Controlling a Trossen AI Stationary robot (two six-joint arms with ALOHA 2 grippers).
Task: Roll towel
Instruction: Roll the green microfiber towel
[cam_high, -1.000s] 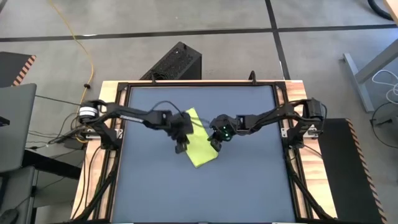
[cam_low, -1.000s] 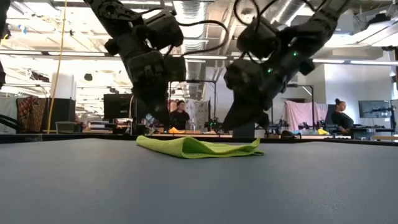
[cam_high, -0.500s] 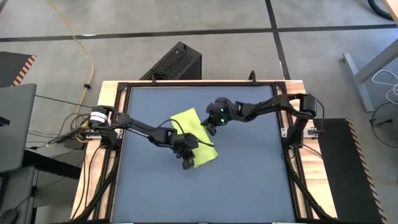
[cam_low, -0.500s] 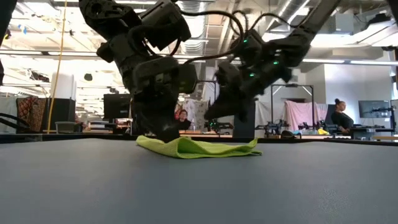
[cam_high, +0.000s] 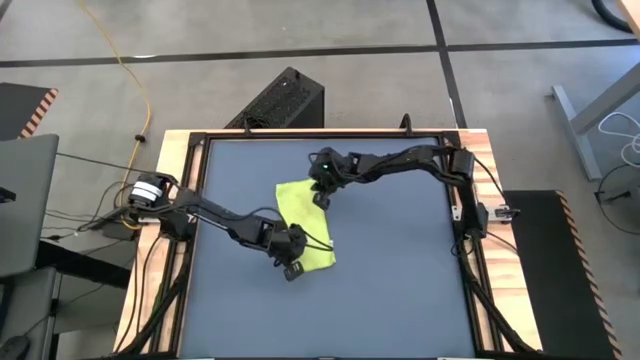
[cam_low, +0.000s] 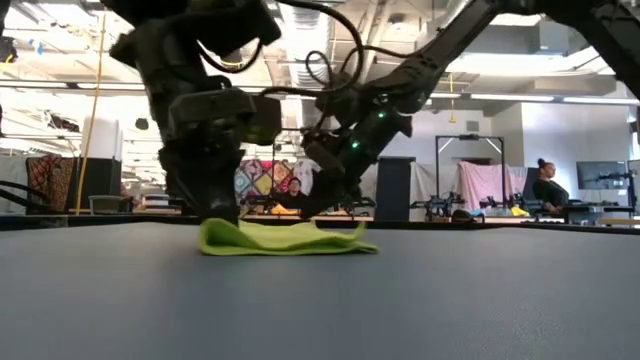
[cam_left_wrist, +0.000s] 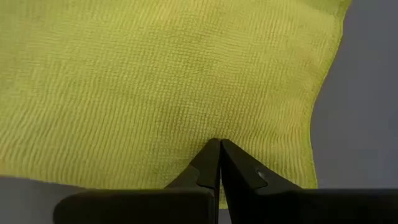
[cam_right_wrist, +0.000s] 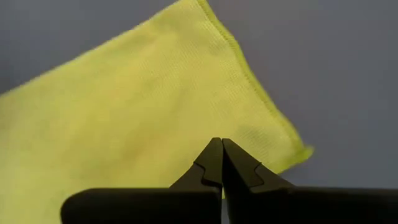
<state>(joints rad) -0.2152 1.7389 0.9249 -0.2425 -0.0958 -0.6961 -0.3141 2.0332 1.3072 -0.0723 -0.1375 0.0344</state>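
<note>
The small lime-green soft cloth towel (cam_high: 303, 223) lies flat just left of centre on the dark blue-grey table (cam_high: 400, 280). Left gripper (cam_high: 290, 267), fingers together, sits at its seven o'clock corner; right gripper (cam_high: 321, 195), fingers together, at one o'clock.

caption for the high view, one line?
Both claws, left and right, shut at opposite ends of the flat lime towel.

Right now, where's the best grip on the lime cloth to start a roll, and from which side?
Take the lime soft cloth towel at its near short edge, by the left gripper, coming down from above. It lies flat and folded on the dark table, so only an edge offers a lip; the right gripper sits at the far end.
</note>
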